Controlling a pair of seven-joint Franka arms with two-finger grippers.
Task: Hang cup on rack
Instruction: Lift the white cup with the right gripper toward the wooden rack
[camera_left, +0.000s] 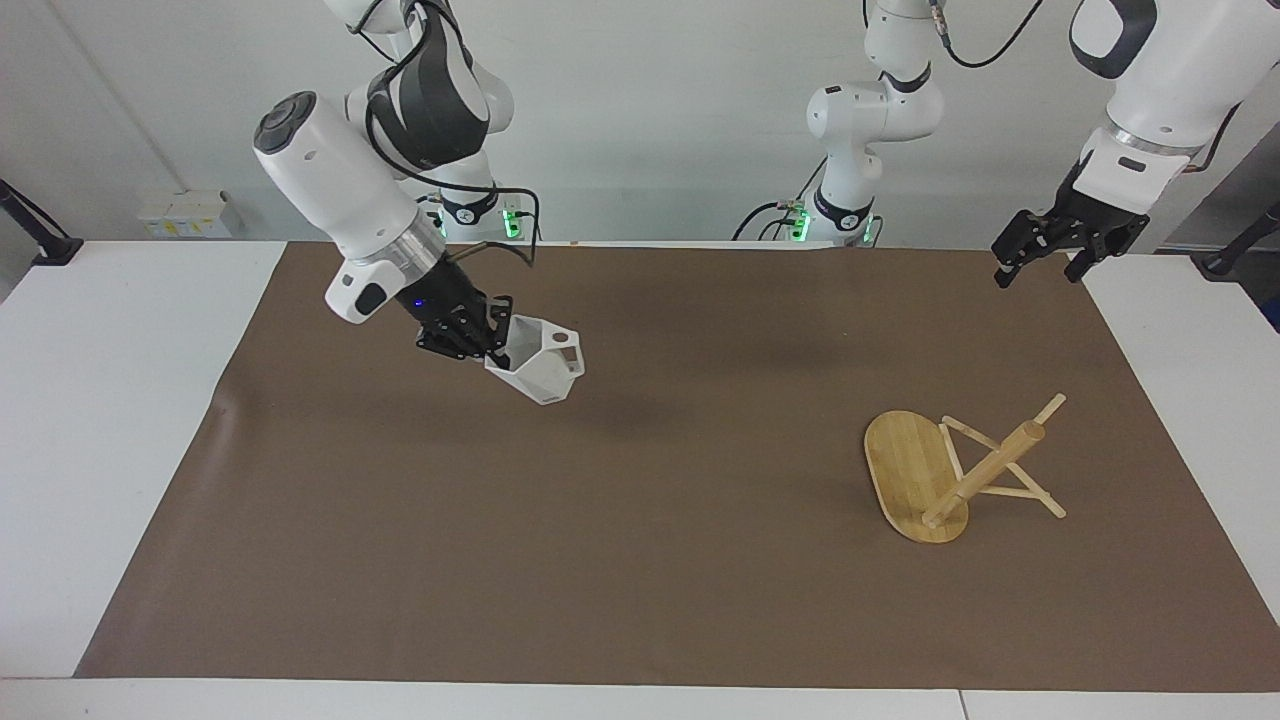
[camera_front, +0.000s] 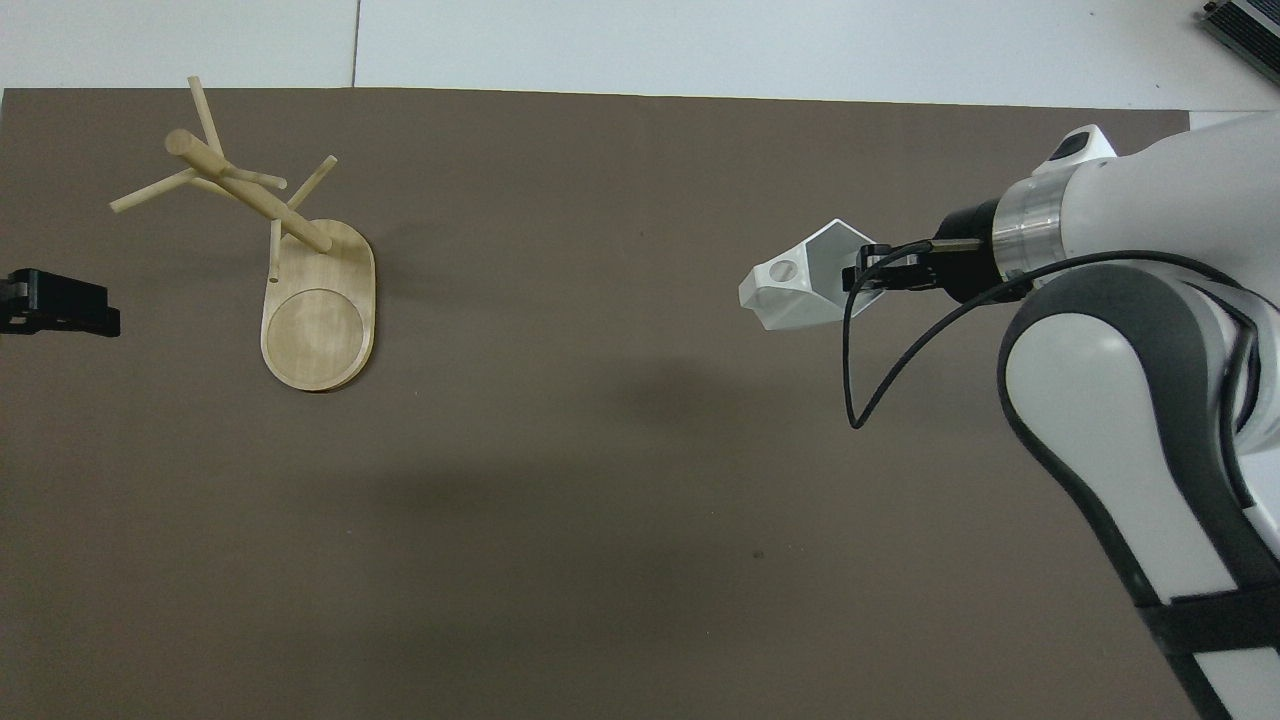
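White and faceted, the cup (camera_left: 537, 367) hangs tilted in the air over the brown mat (camera_left: 640, 560), the right gripper (camera_left: 487, 340) clamped on its rim and its pierced handle pointing away from the gripper. Bamboo rack (camera_left: 955, 467) stands upright toward the left arm's end of the mat, well apart from the cup at about four o'clock from it in the facing view, its oval base (camera_front: 320, 320) flat on the mat. Over the mat's corner at that same end the left gripper (camera_left: 1040, 247) hangs with its fingers apart, holding nothing.
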